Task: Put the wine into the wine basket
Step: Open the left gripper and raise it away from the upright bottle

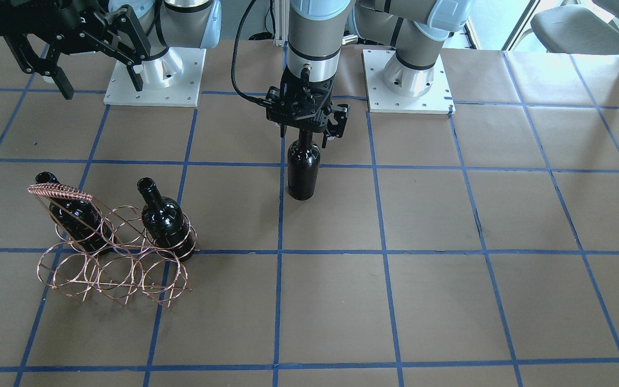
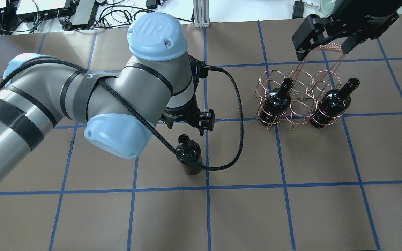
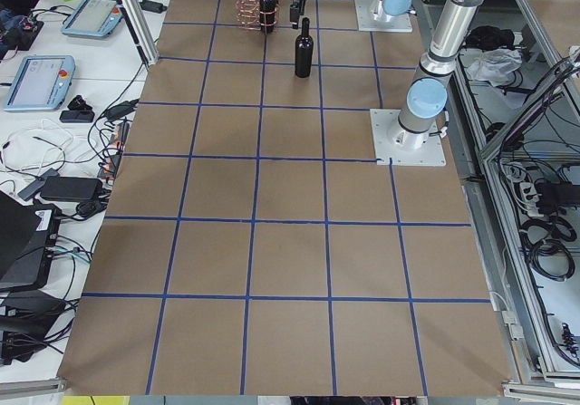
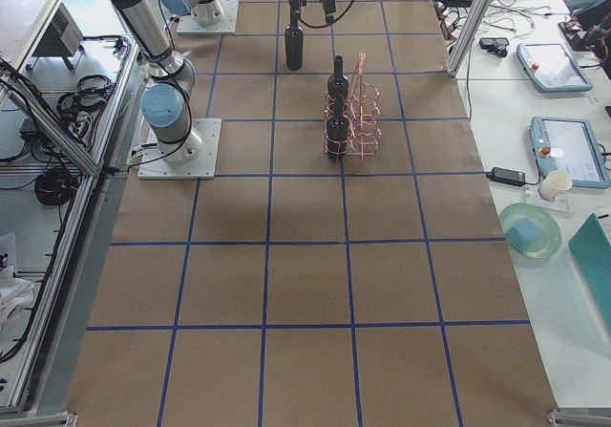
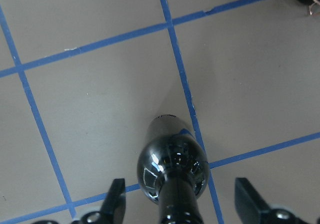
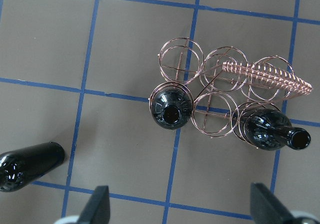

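Observation:
A glossy black wine bottle point(image 1: 303, 173) stands upright on the table's middle, also in the overhead view point(image 2: 189, 157). My left gripper point(image 1: 305, 134) is open just above it. In the left wrist view its fingers point(image 5: 116, 194) stand wide on either side of the neck point(image 5: 175, 194), not touching. The copper wire basket point(image 1: 59, 190) holds two black bottles point(image 1: 76, 215) point(image 1: 164, 220) in its outer rings on one row. My right gripper point(image 1: 102, 86) is open and empty, raised above the basket point(image 6: 265, 75).
The brown paper table has a grid of blue tape lines point(image 1: 384, 252). The two arm bases point(image 1: 153, 75) point(image 1: 409, 80) stand at the robot's edge. The basket's middle ring and its second row hold nothing.

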Robot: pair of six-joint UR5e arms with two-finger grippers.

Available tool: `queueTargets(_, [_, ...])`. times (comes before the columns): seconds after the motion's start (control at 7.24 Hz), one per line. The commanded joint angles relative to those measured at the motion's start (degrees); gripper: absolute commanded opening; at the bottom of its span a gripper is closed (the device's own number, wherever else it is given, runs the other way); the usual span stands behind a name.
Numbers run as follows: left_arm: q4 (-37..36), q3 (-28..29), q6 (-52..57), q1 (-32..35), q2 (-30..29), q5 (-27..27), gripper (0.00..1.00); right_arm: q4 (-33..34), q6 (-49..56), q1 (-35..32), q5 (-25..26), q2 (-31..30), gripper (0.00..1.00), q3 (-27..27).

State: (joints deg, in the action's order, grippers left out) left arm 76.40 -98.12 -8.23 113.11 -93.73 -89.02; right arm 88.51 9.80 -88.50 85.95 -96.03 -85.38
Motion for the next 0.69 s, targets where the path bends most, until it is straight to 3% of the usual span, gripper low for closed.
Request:
queueTargets(0.0, [2.08,4.58,0.14,-0.95,0.3,-0.45,1.0,-0.09,-1.18,-0.53,-0.51,-0.56,1.0,-0.75])
queueTargets(0.28, [2.09,8.11,0.67,-9.08,0.12,0.24,1.0,-0.09,-2.49,-4.02,-0.34,-1.18,1.0,-1.37])
queueTargets(0.55, [1.65,8.21,1.11,-17.45,-0.4,0.17,1.0,0.35,-12.65,-10.35,0.54,-0.48,1.0,-1.72])
